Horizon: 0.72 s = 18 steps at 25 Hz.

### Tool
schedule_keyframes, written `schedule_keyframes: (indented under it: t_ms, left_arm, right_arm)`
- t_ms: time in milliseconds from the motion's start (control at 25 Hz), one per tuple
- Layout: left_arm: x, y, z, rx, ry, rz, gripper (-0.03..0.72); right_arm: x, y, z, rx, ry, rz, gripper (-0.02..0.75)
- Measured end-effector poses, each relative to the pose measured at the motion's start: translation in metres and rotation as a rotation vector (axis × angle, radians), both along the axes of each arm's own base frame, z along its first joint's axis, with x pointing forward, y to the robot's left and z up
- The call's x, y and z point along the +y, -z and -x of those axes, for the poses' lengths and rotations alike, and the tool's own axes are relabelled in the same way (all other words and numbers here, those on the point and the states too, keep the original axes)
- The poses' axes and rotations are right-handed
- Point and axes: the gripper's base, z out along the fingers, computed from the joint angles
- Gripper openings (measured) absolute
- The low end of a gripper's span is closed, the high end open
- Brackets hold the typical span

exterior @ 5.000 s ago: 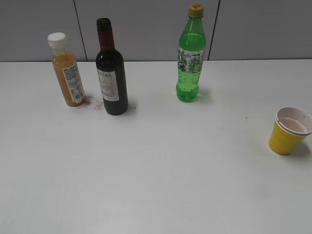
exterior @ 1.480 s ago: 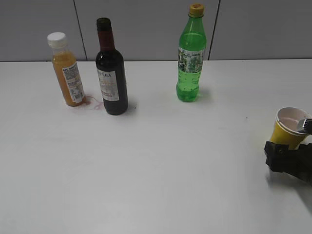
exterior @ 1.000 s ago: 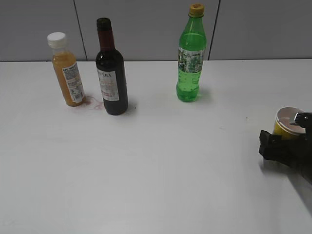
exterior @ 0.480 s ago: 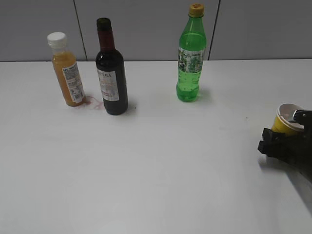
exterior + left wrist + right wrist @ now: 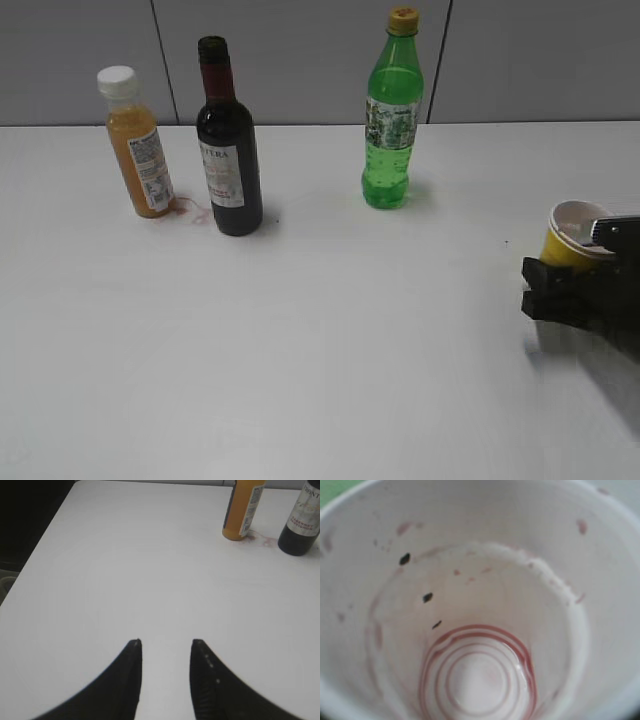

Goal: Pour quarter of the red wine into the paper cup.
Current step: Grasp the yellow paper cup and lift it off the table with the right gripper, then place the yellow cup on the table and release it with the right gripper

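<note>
Far left, an orange juice bottle (image 5: 138,150) with white cap; beside it a dark glass wine bottle (image 5: 227,150) with dark red neck and white label. A green soda bottle (image 5: 392,118) wears yellow. The yellow paper cup (image 5: 567,238) shows a white, pink-stained inside.

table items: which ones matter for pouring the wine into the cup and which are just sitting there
For the job:
red wine bottle
paper cup, in the right gripper

Just standing by:
orange juice bottle
green soda bottle
</note>
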Motion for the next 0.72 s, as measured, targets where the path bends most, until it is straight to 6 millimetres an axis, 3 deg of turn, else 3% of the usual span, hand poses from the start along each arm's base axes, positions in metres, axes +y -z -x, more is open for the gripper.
schedule_keyframes:
  t_ms: [160,400,720]
  left_arm:
    - [0.0,0.0,0.0,0.0,0.0,0.0,0.238]
    - [0.0,0.0,0.0,0.0,0.0,0.0,0.238]
    - [0.0,0.0,0.0,0.0,0.0,0.0,0.238]
  right_arm:
    - [0.015,-0.01,-0.003,-0.049,-0.174,-0.012,0.449]
    - [0.053,-0.026,-0.024,-0.171,-0.61,-0.05,0.449]
    - [0.085,-0.035,-0.065,-0.151,-1.07,-0.119,0.449]
